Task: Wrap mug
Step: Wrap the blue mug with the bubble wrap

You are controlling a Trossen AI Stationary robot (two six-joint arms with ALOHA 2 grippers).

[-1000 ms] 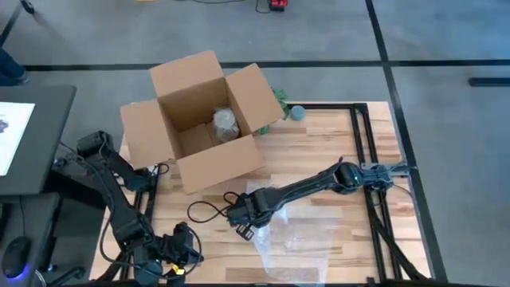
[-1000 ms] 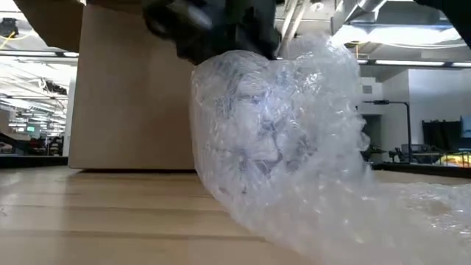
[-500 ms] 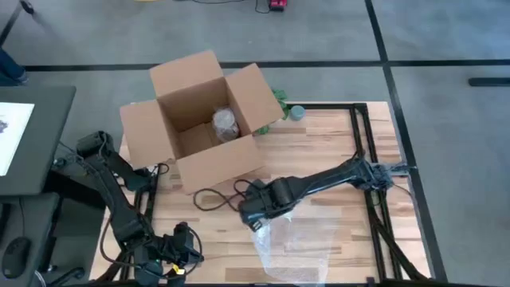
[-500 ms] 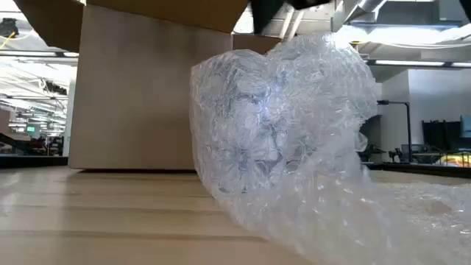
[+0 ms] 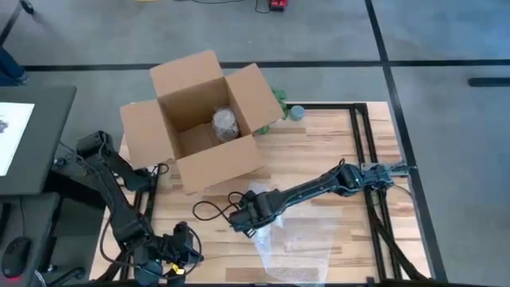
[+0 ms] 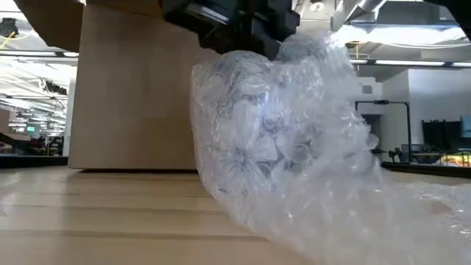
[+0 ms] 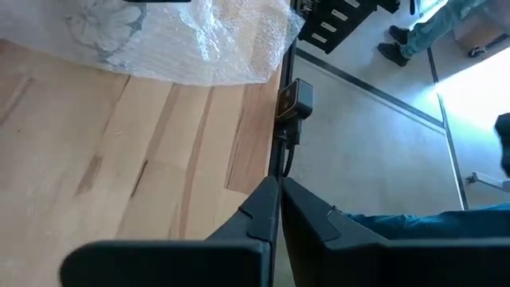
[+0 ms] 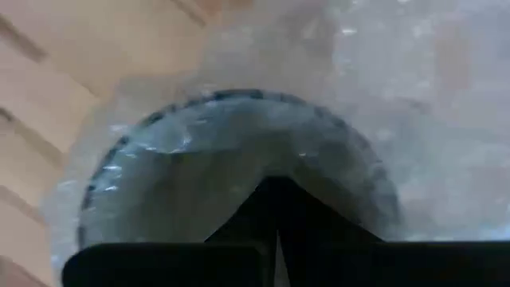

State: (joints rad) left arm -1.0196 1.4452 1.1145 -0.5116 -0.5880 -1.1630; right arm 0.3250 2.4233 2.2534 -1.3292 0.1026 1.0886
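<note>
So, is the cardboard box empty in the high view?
No, a wrapped bundle lies inside the open cardboard box, near the wall facing the table's middle.

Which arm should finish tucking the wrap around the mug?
Right. Its gripper is directly over the bubble-wrapped mug. The left gripper sits folded at the table's near-left corner, away from it.
</note>
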